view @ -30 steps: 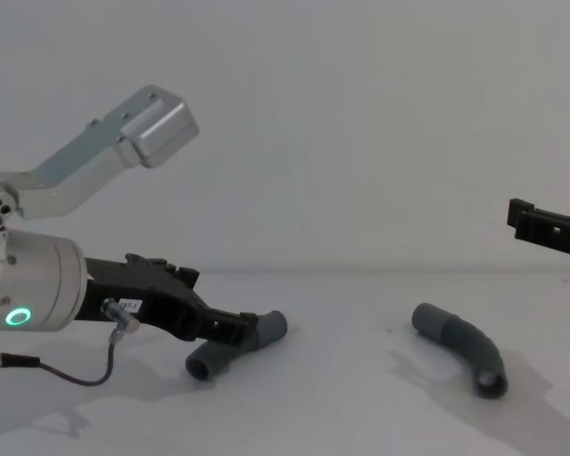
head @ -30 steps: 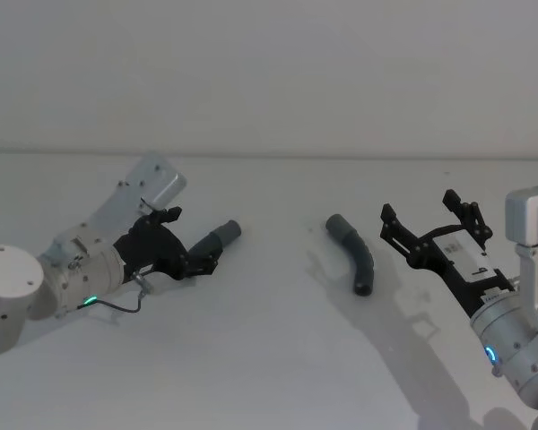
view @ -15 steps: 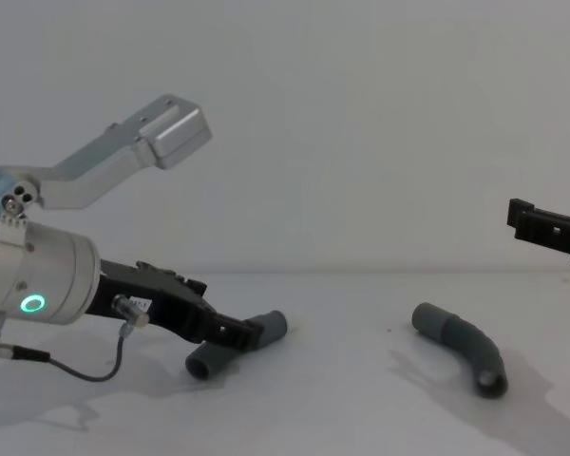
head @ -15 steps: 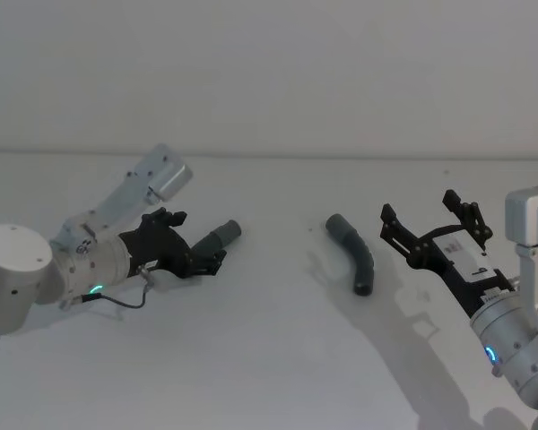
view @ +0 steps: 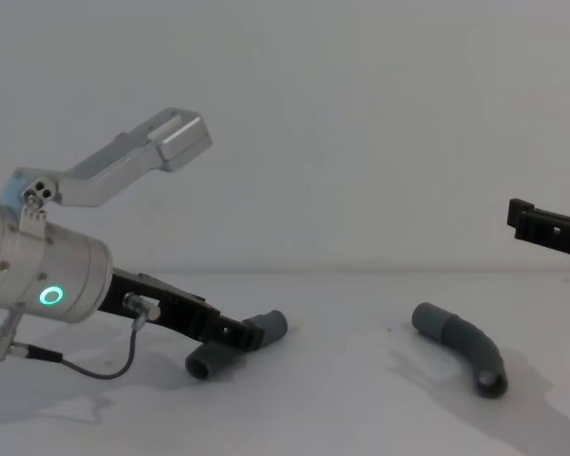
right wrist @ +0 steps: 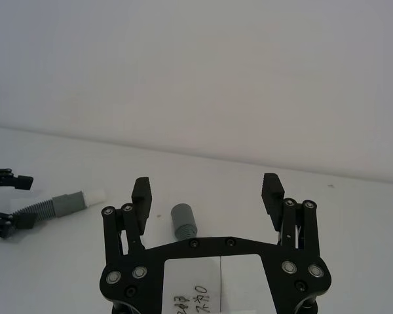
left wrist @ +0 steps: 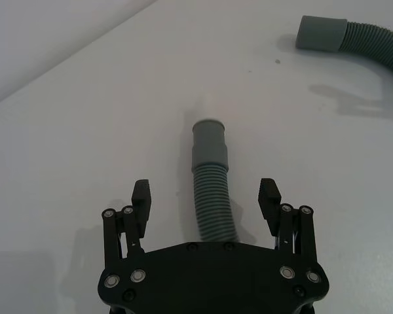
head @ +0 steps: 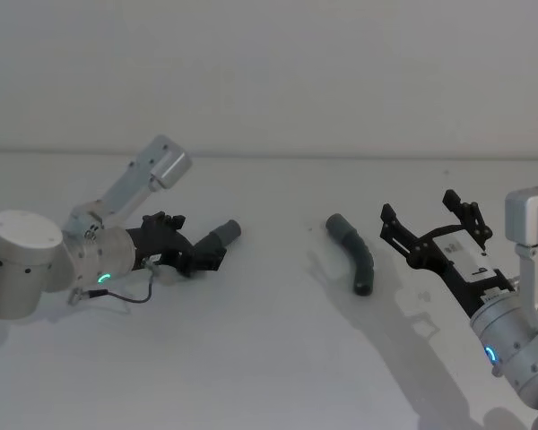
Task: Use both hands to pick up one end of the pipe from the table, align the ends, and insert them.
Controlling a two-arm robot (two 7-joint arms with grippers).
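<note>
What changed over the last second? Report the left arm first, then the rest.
The left arm's wrist lifted, tipping the black two-fingered left pincer more steeply toward the white table. Its jaws stand open astride the ribbed dark grey plastic tube piece, and nothing is gripped. That piece, the curved dark grey tube piece on the right and the open black right pincer beside it stayed put.

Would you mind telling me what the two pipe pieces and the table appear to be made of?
Left pipe piece: likely flexible grey plastic, matte; ribbed body, smooth collar.
Right pipe piece: seemingly the same plastic, dull, ribbed.
Table: matte white, perhaps laminate; soft shadows, no glare.
</note>
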